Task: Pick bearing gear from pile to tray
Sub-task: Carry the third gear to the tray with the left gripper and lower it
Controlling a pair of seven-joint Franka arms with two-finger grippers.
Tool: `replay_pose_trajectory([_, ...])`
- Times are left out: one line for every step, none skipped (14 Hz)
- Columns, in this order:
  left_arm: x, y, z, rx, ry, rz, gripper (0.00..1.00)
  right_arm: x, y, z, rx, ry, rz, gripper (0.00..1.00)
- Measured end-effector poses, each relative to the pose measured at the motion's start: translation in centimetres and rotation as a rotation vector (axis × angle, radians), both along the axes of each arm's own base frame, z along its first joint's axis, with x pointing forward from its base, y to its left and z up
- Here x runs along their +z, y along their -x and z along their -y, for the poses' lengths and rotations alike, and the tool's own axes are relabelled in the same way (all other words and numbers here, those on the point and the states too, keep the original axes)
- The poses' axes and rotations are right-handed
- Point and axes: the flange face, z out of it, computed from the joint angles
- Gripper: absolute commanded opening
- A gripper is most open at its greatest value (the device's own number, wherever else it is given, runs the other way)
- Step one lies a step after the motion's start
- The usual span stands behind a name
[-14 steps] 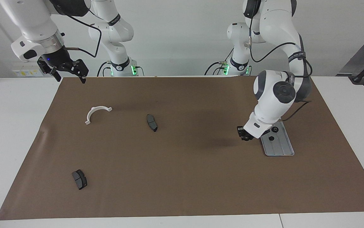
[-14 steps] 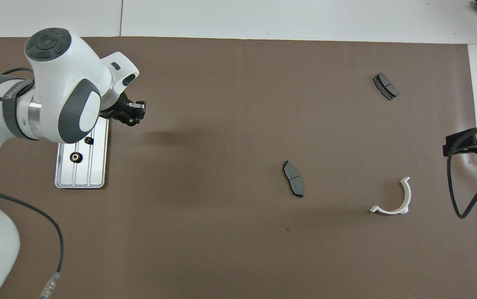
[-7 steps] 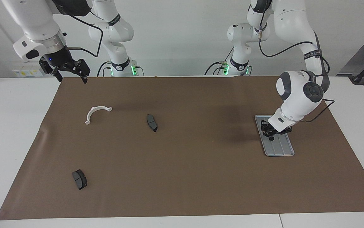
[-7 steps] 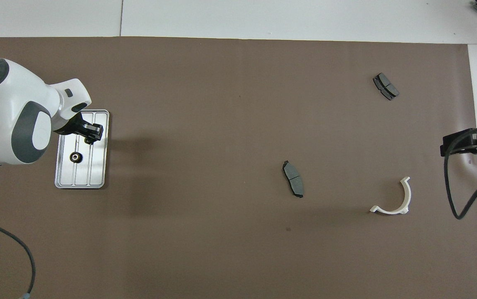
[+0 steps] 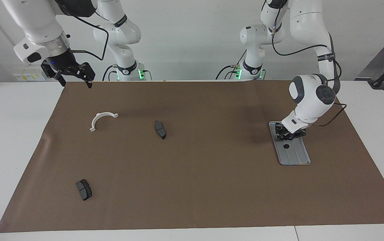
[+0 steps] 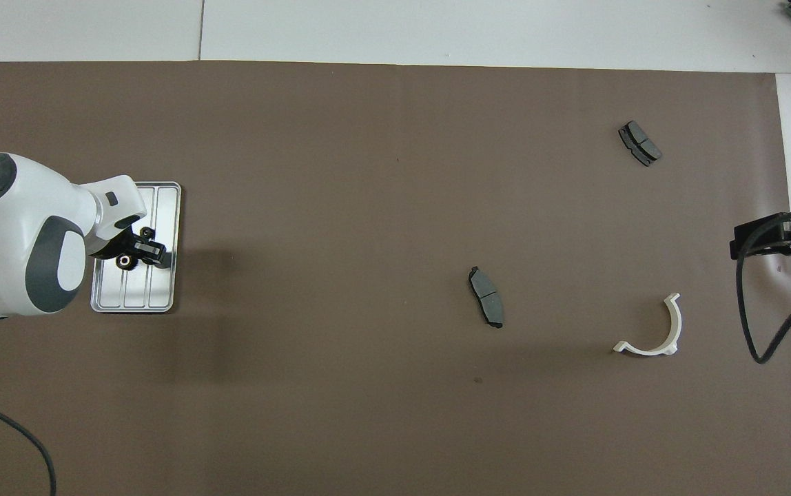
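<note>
The left gripper (image 5: pixel 289 134) (image 6: pixel 142 253) is low over the tray (image 5: pixel 297 157) (image 6: pixel 165 207), at the part of the tray nearer the robots, its black fingers pointing down toward the grooved metal; whether they are spread or pressed together cannot be told, since the fingertips merge with a small dark part beneath them. In the overhead view a black round ring (image 6: pixel 122 261) sits on the tray just beside those fingertips, half tucked under the gripper's body. In the facing view a second ring (image 5: pixel 286 146) lies in plain sight on the tray, farther from the robots than the gripper and clear of it. The tray itself rests flat on the brown mat (image 5: pixel 192 157) (image 6: pixel 382 207) toward the left arm's end of the table. What remains of the pile is spread over the right arm's half of the mat — a white half-ring bracket (image 5: pixel 102 119) (image 6: pixel 654 331) lies nearest the robots, one dark grey curved pad (image 5: pixel 160 130) (image 6: pixel 486 297) sits near the middle of the mat, and the other pad (image 5: pixel 84 189) (image 6: pixel 639 143) lies well apart from both, farthest from the robots. The right gripper (image 5: pixel 75 78) (image 6: pixel 778 238) waits in the air over the mat's edge at the right arm's end, its two fingers visibly spread and holding nothing.
</note>
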Motion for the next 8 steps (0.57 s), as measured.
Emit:
replay_pose_trajectory([-0.1, 0.4, 0.0, -0.001, 0.0, -0.003, 0.03, 0.0, 0.0, 0.0, 0.0, 0.0, 0.0, 1.0])
replay_pose_trajectory([-0.2, 0.7, 0.0, -0.001, -0.001, -0.005, 0.18, 0.0, 0.0, 0.0, 0.0, 0.0, 0.0, 1.0])
replay_pose_trajectory([-0.1, 0.8, 0.0, -0.001, -0.001, -0.005, 0.49, 0.0, 0.0, 0.0, 0.0, 0.0, 0.0, 1.0])
replay_pose_trajectory([0.1, 0.9, 0.0, -0.001, -0.001, -0.002, 0.69, 0.0, 0.0, 0.0, 0.0, 0.0, 0.0, 1.0])
replay_pose_trajectory([0.4, 0.9, 0.0, -0.002, -0.001, 0.004, 0.82, 0.0, 0.0, 0.0, 0.0, 0.0, 0.0, 1.0])
replay_pose_trajectory([0.8, 0.9, 0.0, -0.002, -0.002, 0.011, 0.98, 0.0, 0.0, 0.0, 0.0, 0.0, 0.0, 1.0])
replay_pose_trajectory([1.2, 0.9, 0.0, -0.002, -0.002, 0.019, 1.0, 0.0, 0.0, 0.0, 0.0, 0.0, 0.0, 1.0])
replay_pose_trajectory([1.7, 0.9, 0.0, -0.002, -0.002, 0.028, 1.0, 0.0, 0.0, 0.0, 0.0, 0.0, 0.0, 1.0])
